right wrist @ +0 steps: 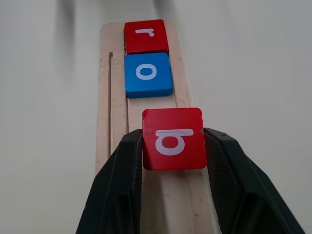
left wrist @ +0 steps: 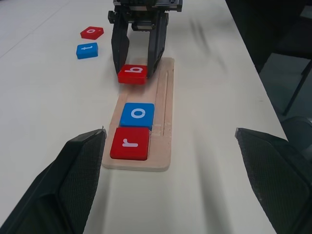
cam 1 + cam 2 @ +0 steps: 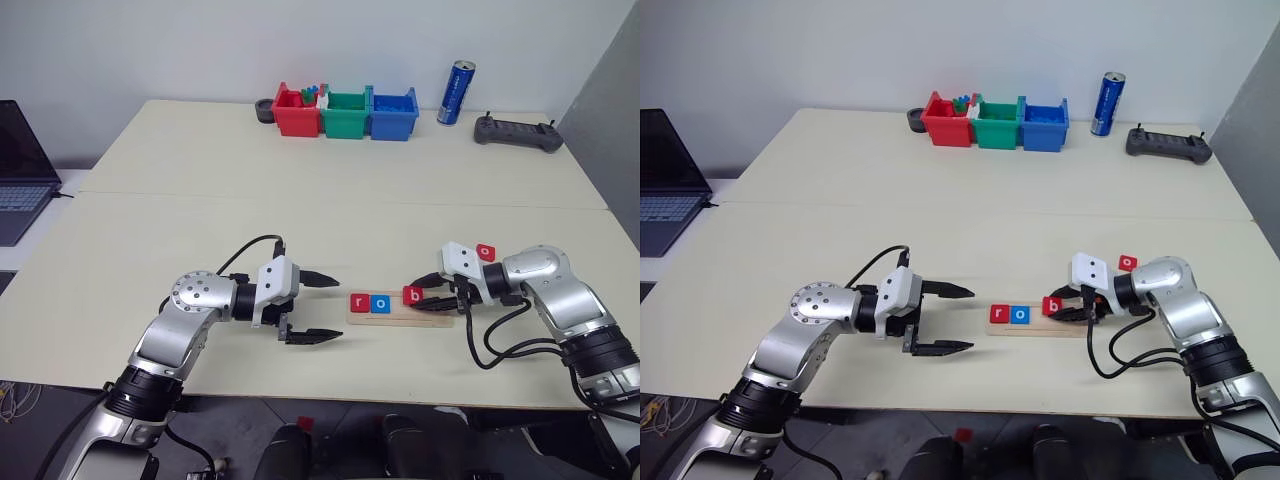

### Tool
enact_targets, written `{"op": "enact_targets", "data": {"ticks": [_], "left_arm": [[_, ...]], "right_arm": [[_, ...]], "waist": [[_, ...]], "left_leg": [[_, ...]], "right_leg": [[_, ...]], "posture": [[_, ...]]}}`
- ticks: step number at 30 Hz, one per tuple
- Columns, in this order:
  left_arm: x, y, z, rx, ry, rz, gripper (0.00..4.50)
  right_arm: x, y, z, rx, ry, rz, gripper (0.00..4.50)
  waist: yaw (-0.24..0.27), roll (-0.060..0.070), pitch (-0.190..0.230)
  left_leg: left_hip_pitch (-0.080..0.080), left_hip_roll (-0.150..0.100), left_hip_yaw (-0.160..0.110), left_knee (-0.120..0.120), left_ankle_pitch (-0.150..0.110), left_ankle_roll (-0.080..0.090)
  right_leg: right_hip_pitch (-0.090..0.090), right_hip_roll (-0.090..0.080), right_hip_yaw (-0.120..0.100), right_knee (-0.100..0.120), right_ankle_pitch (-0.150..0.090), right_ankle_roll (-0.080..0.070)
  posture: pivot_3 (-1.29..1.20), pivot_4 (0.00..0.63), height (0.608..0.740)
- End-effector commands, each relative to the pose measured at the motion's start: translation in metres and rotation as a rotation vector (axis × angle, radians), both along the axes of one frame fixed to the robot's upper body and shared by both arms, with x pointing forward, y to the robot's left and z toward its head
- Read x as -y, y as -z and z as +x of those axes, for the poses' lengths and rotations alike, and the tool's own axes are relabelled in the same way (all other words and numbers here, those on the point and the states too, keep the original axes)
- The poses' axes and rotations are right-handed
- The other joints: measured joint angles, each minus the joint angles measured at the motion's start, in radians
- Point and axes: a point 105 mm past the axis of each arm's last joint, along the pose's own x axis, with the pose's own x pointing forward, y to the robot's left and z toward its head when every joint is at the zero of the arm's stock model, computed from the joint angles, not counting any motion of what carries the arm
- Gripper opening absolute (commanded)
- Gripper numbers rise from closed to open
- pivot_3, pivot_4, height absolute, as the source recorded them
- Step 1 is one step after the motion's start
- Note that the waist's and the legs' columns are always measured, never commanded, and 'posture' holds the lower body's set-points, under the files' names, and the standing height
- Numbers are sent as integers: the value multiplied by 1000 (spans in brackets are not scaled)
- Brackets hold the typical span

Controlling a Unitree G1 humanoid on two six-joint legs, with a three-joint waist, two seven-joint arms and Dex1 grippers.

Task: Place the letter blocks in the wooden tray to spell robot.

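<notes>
The wooden tray (image 3: 400, 319) lies near the table's front edge between my two grippers. At its left end sit a red "r" block (image 3: 360, 301) and, beside it, a blue "o" block (image 3: 380, 302). My right gripper (image 3: 422, 298) is shut on a red "b" block (image 1: 173, 138), held just over the tray a short gap to the right of the "o". A red "o" block (image 2: 91, 32) and a blue "t" block (image 2: 87, 50) lie loose on the table beyond the right gripper. Left of the tray, my left gripper (image 3: 338, 307) stands open and empty.
Red (image 3: 298, 112), green (image 3: 346, 115) and blue (image 3: 393, 113) plastic bins stand at the table's far edge, with a blue can (image 3: 456, 93) and a black controller (image 3: 518, 133) to their right. A laptop (image 3: 20, 170) sits at the far left.
</notes>
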Motion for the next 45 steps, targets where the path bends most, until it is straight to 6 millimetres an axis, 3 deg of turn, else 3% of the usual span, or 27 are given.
{"op": "enact_targets", "data": {"ticks": [1,24,33,40,45], "left_arm": [[3,-11,1,54,13,-15,4500],[9,-17,4,66,31,-20,4500],[11,-16,2,62,35,-21,4500],[13,-17,2,62,39,-29,4500],[16,-22,6,69,29,-49,4500]], "right_arm": [[-8,-4,-3,23,-44,5,1458],[-16,0,-7,12,-68,11,1458],[-13,-12,-2,9,-41,46,4481],[7,-44,2,38,64,79,4481],[41,-68,18,133,352,169,4481]], "waist": [[0,0,0],[-3,0,0],[-2,0,0],[-1,0,0],[2,0,0]], "left_leg": [[0,0,0,0,0,0],[0,0,0,0,0,0],[0,0,-1,0,0,0],[-1,0,-1,0,0,0],[-1,0,-1,0,0,0]], "right_leg": [[0,0,0,0,0,0],[0,0,0,0,0,0],[0,0,-1,0,0,0],[0,0,-1,0,0,0],[0,0,-1,0,0,0]], "posture": [[0,150,740],[0,150,740],[0,150,740],[0,150,740],[0,150,740]]}}
